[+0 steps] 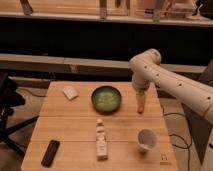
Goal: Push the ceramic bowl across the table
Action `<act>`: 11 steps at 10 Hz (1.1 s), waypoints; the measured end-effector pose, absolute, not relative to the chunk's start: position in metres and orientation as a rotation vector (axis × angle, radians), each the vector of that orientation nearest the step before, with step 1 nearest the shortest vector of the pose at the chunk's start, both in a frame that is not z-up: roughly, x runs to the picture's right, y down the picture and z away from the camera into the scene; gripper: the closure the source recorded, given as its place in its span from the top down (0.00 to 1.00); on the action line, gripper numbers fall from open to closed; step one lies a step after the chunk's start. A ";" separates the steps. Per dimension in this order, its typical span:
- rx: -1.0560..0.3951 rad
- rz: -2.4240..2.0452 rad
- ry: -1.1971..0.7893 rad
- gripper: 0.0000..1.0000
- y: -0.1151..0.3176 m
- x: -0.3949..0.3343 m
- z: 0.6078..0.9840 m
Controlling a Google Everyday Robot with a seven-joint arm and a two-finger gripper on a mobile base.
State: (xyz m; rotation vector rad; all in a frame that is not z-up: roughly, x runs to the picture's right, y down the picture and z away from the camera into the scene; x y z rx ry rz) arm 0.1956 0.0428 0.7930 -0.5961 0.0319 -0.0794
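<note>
Table: light plank top with a small dark logo at its near right corner; it carries five loose items.

Arm: white, reaching in from the right and bending down over the far right part of the table.

Ceramic bowl: dark green with a paler speckled inside; it stands upright in the far half of the table, about midway between the left and right edges; nothing rests in it or against it.

Gripper: hangs from the arm with its orange tip pointing down, just to the right of the bowl; bare table shows between it and the bowl's right rim, so there is no contact; the jaws stand apart and carry nothing; whether the tip touches the table cannot be told.

Other items: a white bottle lies on its side near of the bowl; a white cup stands upright at the near right; a dark flat handset sits at the near left; a small white packet sits at the far left, well apart from the bowl.

Finding: judged from this layout, the approach is nearly complete and the push itself is not yet begun; left to do are closing the gap to the right rim and sliding the bowl leftward; the packet may lie close to that path.
</note>
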 end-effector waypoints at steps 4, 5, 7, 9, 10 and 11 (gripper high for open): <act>-0.604 -0.079 0.027 0.80 0.043 0.195 0.797; -0.606 -0.081 0.027 0.80 0.043 0.194 0.798; -0.611 -0.082 0.025 0.80 0.043 0.192 0.800; -0.615 -0.082 0.024 0.80 0.044 0.191 0.802; -0.617 -0.084 0.022 0.80 0.044 0.191 0.803; -0.620 -0.084 0.022 0.80 0.044 0.190 0.805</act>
